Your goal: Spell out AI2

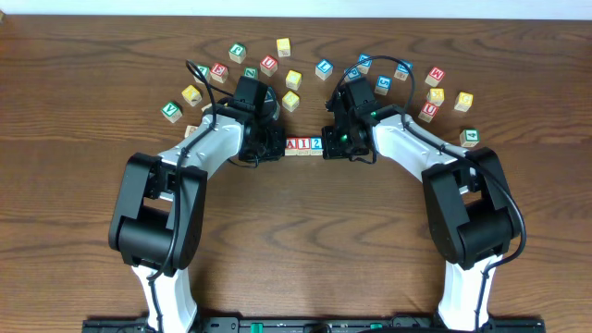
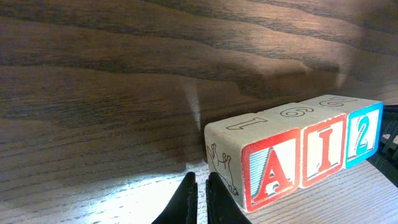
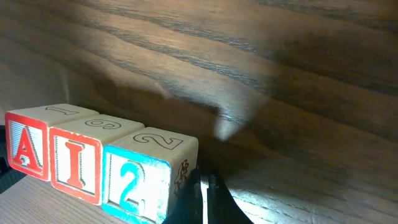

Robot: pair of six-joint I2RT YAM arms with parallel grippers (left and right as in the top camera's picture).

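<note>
"Between our two wrists, on the table [image 1: 296, 240], we see three cubes in one row: the A cube [image 1: 291, 144], the I cube [image 1: 303, 144] and the 2 cube [image 1: 316, 143]. They stand side against side and read AI2 from left to right."

"We agree. Where do we place the left gripper [image 2: 200, 182]?"

"Just off the A cube's outer side, at the row's left end. Its fingers [image 2: 186, 199] are pressed together with only a thin slit between them, and they hold nothing. From the left wrist view we cannot tell whether the nearer finger touches the cube's side face or stops just short."

"And the right gripper [image 3: 203, 185]?"

"We see it mirrored at the other end, just beside the 2 cube's outer side. Its jaws are closed too, and empty, with the tips low on the wood near the cube's bottom edge."

"So how does the row lie relative to the jaws?"

"It sits between the two grippers, outside both pairs of jaws. All three cubes rest flat on the table — red A, red I and blue 2 on their upright front faces."

"Beyond the grippers we also see loose cubes [image 1: 292, 79] scattered in an arc — well apart from the row."
</note>
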